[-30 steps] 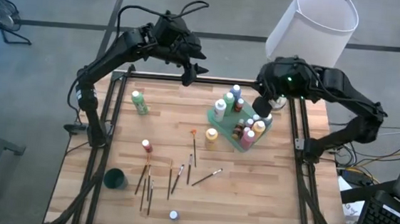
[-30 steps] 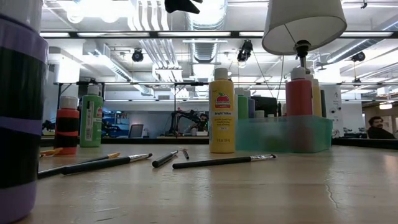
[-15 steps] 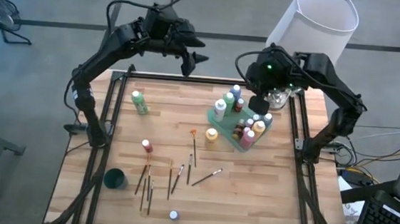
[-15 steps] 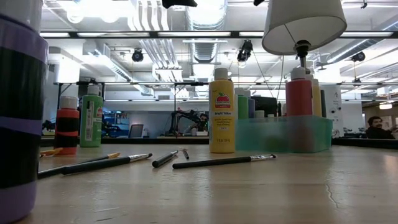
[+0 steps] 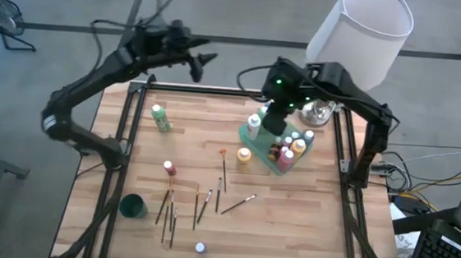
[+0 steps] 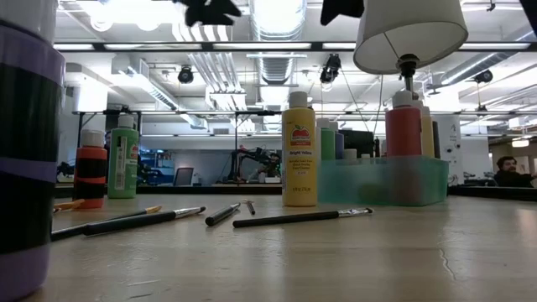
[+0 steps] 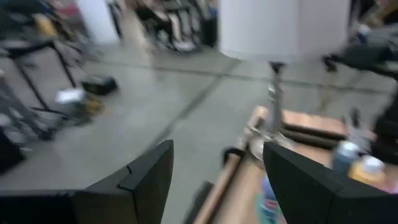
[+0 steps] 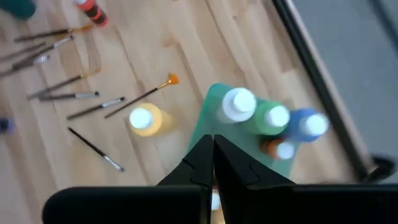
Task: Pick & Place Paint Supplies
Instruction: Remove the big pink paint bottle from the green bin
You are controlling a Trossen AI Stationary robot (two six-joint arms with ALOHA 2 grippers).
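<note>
A translucent green tray [image 5: 266,156] at the table's far right holds several white-capped paint bottles [image 8: 239,104]. A yellow bottle [image 5: 244,156] stands just left of the tray, a green bottle [image 5: 160,117] at the far left, and a red bottle [image 5: 168,168] nearer the middle. Several thin brushes [image 5: 200,205] lie flat toward the near edge. My right gripper [image 8: 212,155] is shut and empty; it points steeply down, high above the tray's far-left bottles. My left gripper [image 5: 202,65] hangs open and empty beyond the table's far edge, pointing about level.
A lamp with a white shade [image 5: 362,28] stands on its base [image 5: 316,113] at the far right corner, close behind the tray. A dark green cup [image 5: 133,206] stands at the near left, and a small bottle [image 5: 200,248] by the near edge.
My right gripper has moved toward the table's left, from beside the lamp base to above the tray's far-left bottles, and has tipped more steeply down. My left gripper has swung left and away past the far edge, tipping up to about level. Both kept their gaps.
</note>
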